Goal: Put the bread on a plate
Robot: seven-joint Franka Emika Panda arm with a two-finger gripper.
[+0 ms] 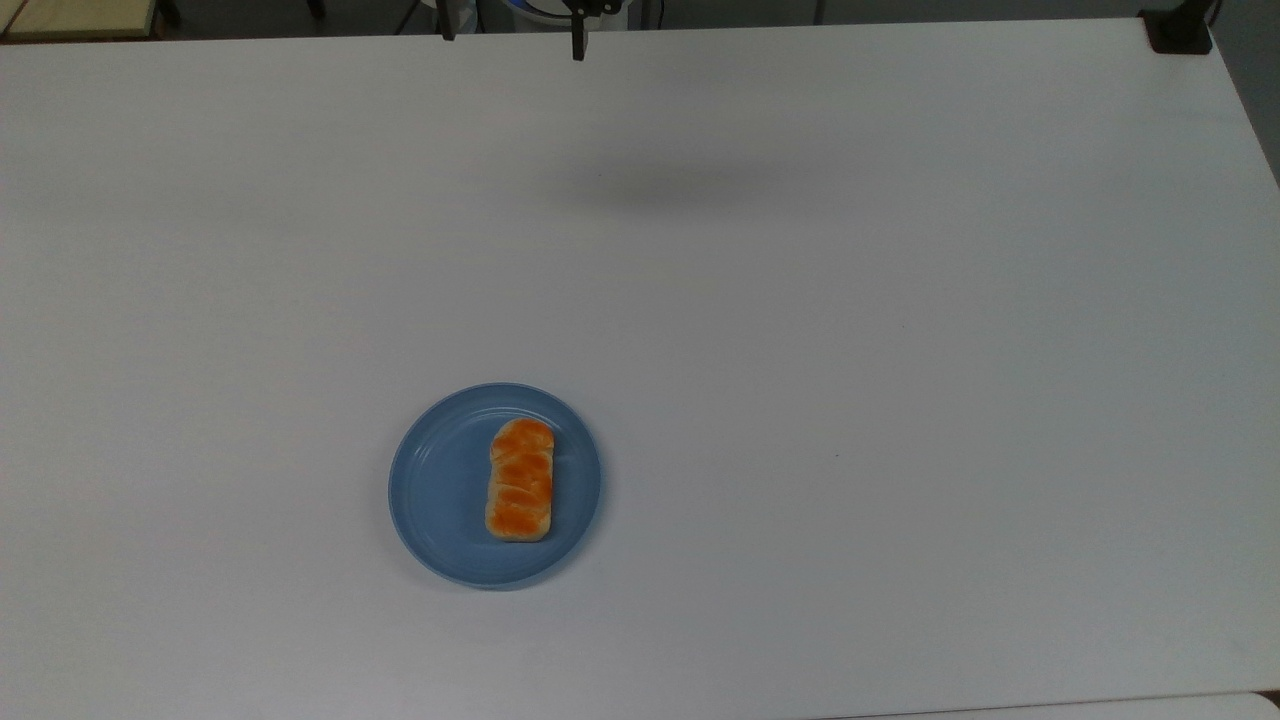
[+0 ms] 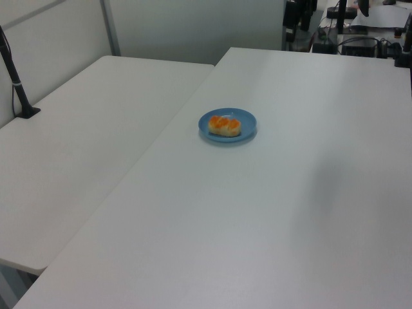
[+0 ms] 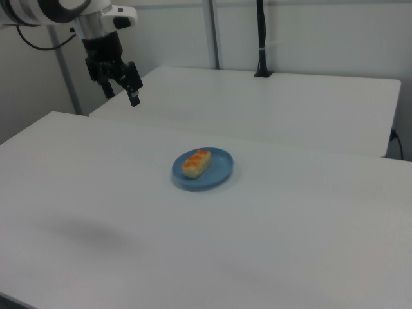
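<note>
Bread [image 1: 520, 481] flat on plate [image 1: 440, 490], lengthwise, off-centre. Pincer [image 3: 120, 87] open, empty, high, well apart over surface [image 1: 900, 300]. Task looks done; only risk: descending again, nudging plate.

Tabletop [image 1: 900, 300] white, matte, rectangular; a second white table [image 2: 84, 129] abuts its long edge on the left view's left. Directly on the tabletop: one blue plate [image 1: 440, 490] [image 2: 248, 122] [image 3: 219, 168], flat, well in from every edge, nearer the edge at the top view's bottom than the one at the top view's top, and left of centre in the top view; the bread [image 1: 521, 480] [image 2: 224, 125] [image 3: 196, 162] lies on the plate, not on the tabletop itself. Soft grey shadow patch [image 1: 660, 185] on the surface near the edge at the top view's top.
</note>
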